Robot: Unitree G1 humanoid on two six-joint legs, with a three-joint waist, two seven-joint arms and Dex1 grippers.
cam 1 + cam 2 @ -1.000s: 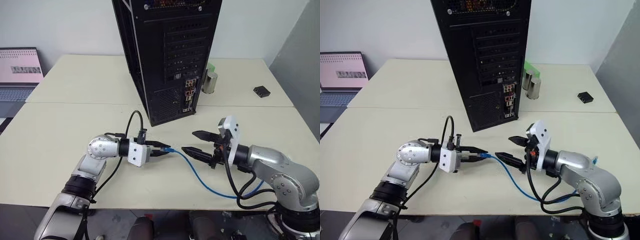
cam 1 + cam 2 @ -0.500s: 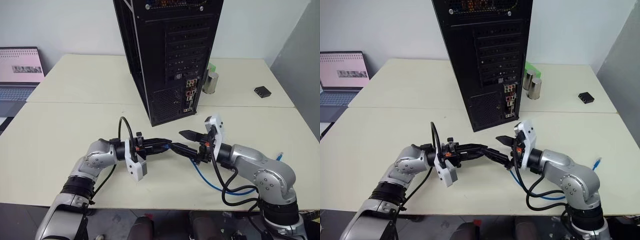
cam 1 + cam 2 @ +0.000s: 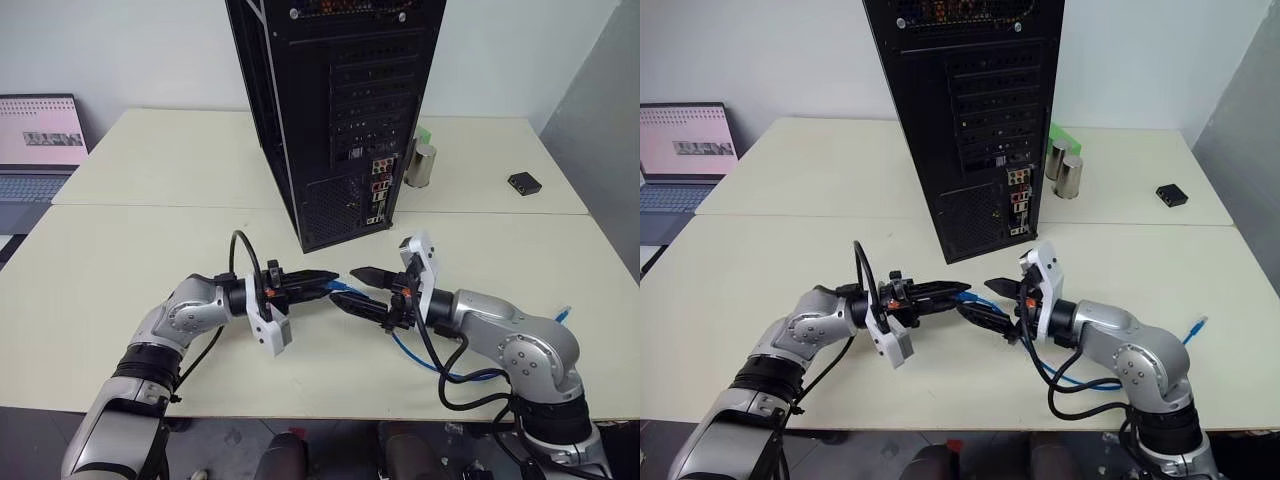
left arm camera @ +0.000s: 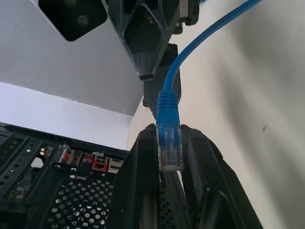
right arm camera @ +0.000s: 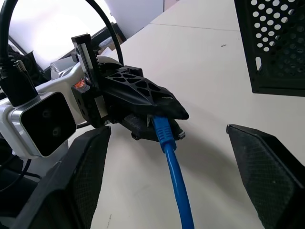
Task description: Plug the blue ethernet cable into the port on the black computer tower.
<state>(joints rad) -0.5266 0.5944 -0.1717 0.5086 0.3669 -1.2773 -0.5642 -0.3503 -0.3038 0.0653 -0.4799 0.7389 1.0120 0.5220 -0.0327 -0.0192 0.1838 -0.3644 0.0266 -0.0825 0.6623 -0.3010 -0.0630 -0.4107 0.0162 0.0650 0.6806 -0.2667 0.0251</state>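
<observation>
The black computer tower [image 3: 340, 120] stands upright at the table's middle, its rear facing me. The port lies in its cluster of coloured connectors [image 3: 378, 192]; I cannot pick it out. My left gripper [image 3: 333, 279] points right and is shut on the plug [image 4: 169, 143] of the blue ethernet cable [image 5: 177, 188]. My right gripper [image 3: 343, 286] faces it, open, with one black finger on each side of the cord just behind the plug. The cord runs under my right arm, and its other end [image 3: 562, 313] lies on the table at the right.
An open laptop [image 3: 40, 140] sits at the far left. Two metal cans [image 3: 420, 165] and a green object [image 3: 424, 132] stand right of the tower, with a small black box [image 3: 522, 182] further right. A seam [image 3: 150, 207] joins two tables.
My right gripper has moved left until its fingers straddle the cord behind the plug. My left wrist has rolled in place, still holding the plug.
</observation>
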